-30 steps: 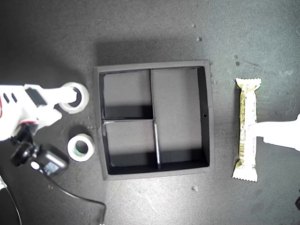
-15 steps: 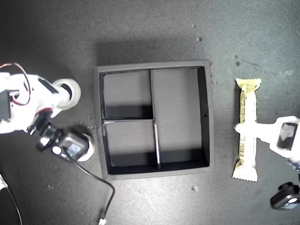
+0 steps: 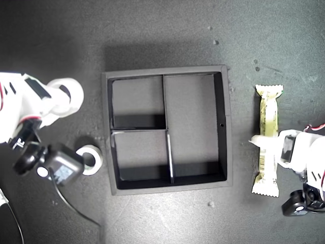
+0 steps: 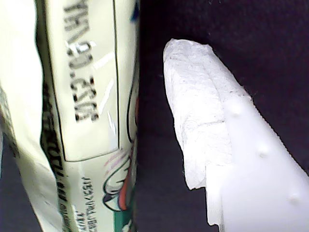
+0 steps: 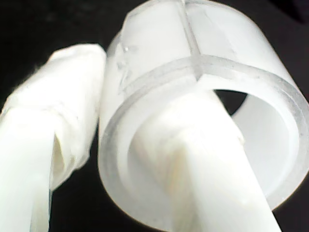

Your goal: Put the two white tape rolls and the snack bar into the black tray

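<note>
The black tray [image 3: 227, 127] sits mid-table with nothing in its compartments. Off the exterior view's left, my second gripper [image 3: 60, 99] is shut on the wider white tape roll [image 3: 68, 94]. One finger is inside the ring [image 5: 203, 72] and the other finger [image 5: 72, 96] presses its outer wall. The smaller tape roll [image 3: 94, 158] lies near the tray's lower-left corner in the exterior view, partly behind that arm's camera. The snack bar [image 3: 268, 114] lies to the exterior view's right of the tray. My first gripper [image 3: 266, 142] is open across it, with a padded finger [image 4: 198, 111] just beside the wrapper [image 4: 82, 96].
A black camera module [image 3: 56, 170] and its cable [image 3: 76, 213] hang from the second arm near the smaller roll. Another dark module [image 3: 297, 203] sits below the first arm. Small crumbs [image 3: 210, 204] dot the dark table.
My second gripper has closed on the wider roll and carried it toward the exterior view's left. My first arm has come further in, its fingertip now past the snack bar's tray-side edge.
</note>
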